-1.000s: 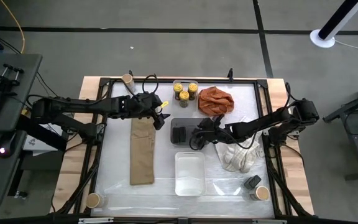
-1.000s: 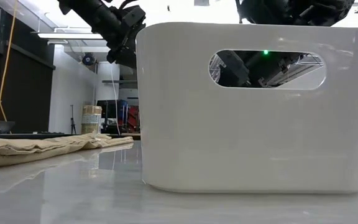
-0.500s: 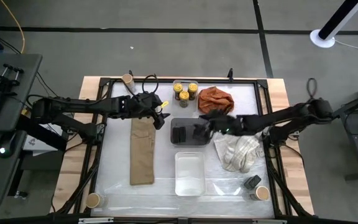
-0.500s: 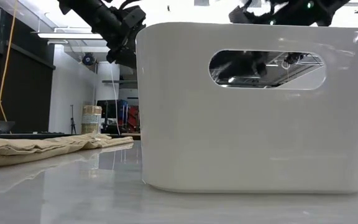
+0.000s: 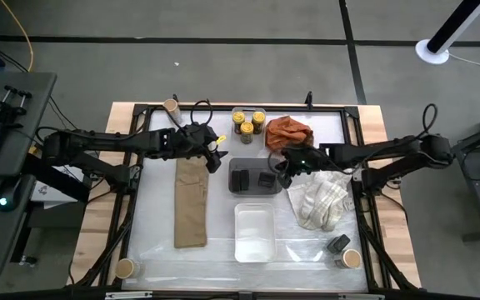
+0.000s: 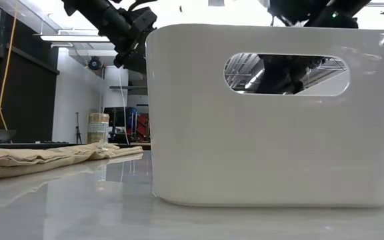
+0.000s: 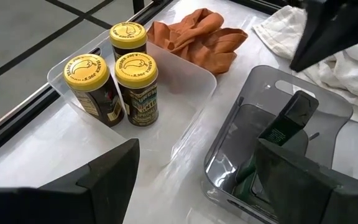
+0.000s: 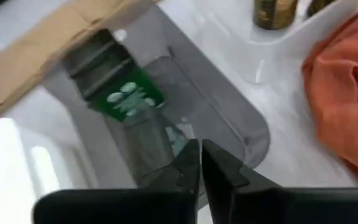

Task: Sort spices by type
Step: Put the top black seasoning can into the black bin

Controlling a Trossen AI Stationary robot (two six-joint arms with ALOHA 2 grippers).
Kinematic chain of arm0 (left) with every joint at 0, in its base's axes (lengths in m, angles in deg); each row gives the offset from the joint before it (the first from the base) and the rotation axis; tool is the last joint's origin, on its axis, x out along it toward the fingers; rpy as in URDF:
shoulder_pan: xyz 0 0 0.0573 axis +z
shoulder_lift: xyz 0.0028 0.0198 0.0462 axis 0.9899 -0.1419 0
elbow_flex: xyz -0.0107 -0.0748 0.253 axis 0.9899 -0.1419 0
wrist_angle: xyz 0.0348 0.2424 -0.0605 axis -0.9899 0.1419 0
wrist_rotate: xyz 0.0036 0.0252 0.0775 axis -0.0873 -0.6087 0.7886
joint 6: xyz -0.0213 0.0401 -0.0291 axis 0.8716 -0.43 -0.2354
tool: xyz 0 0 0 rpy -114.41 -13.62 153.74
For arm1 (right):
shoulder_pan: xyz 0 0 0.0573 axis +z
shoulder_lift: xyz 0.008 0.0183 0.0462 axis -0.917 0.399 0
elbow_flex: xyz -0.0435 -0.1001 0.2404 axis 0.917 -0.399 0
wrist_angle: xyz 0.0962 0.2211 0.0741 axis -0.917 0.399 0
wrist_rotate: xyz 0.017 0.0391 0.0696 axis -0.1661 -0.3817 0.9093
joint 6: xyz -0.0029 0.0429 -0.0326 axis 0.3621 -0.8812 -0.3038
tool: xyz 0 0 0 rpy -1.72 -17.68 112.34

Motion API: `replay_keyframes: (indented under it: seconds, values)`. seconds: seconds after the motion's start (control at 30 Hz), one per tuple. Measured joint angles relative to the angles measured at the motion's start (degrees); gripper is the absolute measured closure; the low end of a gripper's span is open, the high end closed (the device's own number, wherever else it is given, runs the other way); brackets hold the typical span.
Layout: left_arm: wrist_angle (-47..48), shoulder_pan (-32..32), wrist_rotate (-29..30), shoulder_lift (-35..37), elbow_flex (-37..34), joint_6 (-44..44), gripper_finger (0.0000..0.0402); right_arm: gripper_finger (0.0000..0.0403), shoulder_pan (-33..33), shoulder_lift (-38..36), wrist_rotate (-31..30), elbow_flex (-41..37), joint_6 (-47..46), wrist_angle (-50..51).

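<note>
Blocking the low view, the white tray (image 6: 272,120) hides the spices.

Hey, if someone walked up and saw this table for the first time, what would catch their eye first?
Probably the three jars with yellow lids, standing together in a clear tray at the far edge of the table, with a crumpled orange cloth right beside them. Next, the right gripper at the edge of the grey tray mid-table, where three dark tins sit. In the low view, a white bin fills most of the picture.
</note>
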Motion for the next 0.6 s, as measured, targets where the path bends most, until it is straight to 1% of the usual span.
replay_keyframes:
  seconds: [0.07,0.17,0.27,0.5,0.6]
  values:
    - [0.0,0.0,0.1,0.0,0.0,0.4,0.0103,0.0398,-0.9,1.6,1.3,0.0,0.0,0.0]
    - [0.0,0.0,1.0,0.0,0.0,0.9,0.0103,0.0400,-1.7,4.4,3.7,0.0,-0.6,0.1]
    - [0.0,0.0,1.1,0.0,0.0,0.9,0.0103,0.0401,-1.9,6.3,4.1,0.0,0.1,-1.3]
    - [0.0,0.0,1.2,0.0,0.0,1.5,0.0103,0.0402,-1.8,7.1,5.5,0.0,0.4,-1.9]
    - [0.0,0.0,1.3,0.0,0.0,1.5,0.0103,0.0402,-1.3,7.1,7.2,0.0,0.3,-1.8]
